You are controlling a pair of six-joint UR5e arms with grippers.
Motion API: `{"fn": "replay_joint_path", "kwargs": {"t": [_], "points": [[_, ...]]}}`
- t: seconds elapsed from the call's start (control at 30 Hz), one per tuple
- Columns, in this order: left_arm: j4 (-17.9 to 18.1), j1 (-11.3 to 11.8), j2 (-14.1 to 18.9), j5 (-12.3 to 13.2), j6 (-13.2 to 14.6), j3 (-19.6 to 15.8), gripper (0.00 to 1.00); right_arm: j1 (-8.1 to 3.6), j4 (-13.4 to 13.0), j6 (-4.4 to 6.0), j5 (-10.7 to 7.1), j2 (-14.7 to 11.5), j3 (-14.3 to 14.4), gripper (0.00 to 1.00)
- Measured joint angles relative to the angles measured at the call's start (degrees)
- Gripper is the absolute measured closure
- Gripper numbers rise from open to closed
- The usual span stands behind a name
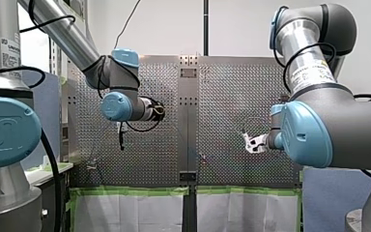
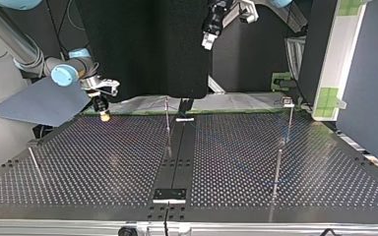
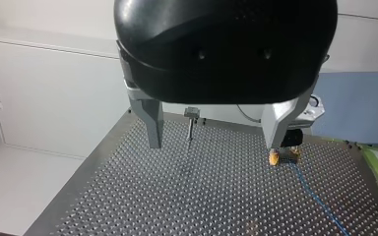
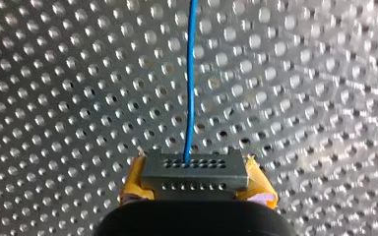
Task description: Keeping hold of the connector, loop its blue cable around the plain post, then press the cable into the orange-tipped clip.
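In the right wrist view my right gripper [image 4: 194, 191] is shut on a small grey connector [image 4: 194, 169], gripped between its yellow pads [image 4: 134, 183]. The blue cable [image 4: 191, 78] runs straight out of the connector, ahead over the perforated plate. In the left wrist view my left gripper [image 3: 214, 146] hangs open and empty above the plate, and a thin post with a small block on top [image 3: 191, 125] stands beyond its fingers. Past one finger I see my right gripper [image 3: 281, 155] low on the plate, the blue cable [image 3: 320, 199] trailing from it. In the top view my right gripper [image 2: 103, 115] is at the left and my left gripper [image 2: 207, 42] is high up.
Several thin posts stand on the perforated table [image 2: 103, 167] in the top view: one near the middle [image 2: 168, 120], two at the right [image 2: 289, 120] [image 2: 277, 167], one at the left [image 2: 34, 164]. A black strip [image 2: 179, 157] runs down the centre. Green tape edges the far side.
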Motion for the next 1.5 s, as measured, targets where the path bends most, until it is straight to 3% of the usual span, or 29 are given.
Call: {"fn": "replay_joint_path", "kwargs": {"t": [0.13, 0.27, 1.5], "points": [[0.1, -0.1, -0.2, 0.0, 0.1, 0.0, 0.00, -0.27, -0.9, 1.65, -0.12, 0.0, 0.1, 1.00], [0.1, -0.2, -0.2, -0.1, 0.2, 0.0, 0.00, -0.33, -1.2, 2.19, -0.20, 0.0, 0.1, 1.00], [0.1, -0.2, -0.3, -0.1, 0.2, 0.0, 0.00, -0.35, -1.2, 2.28, -0.22, 0.0, 0.2, 1.00]]}}
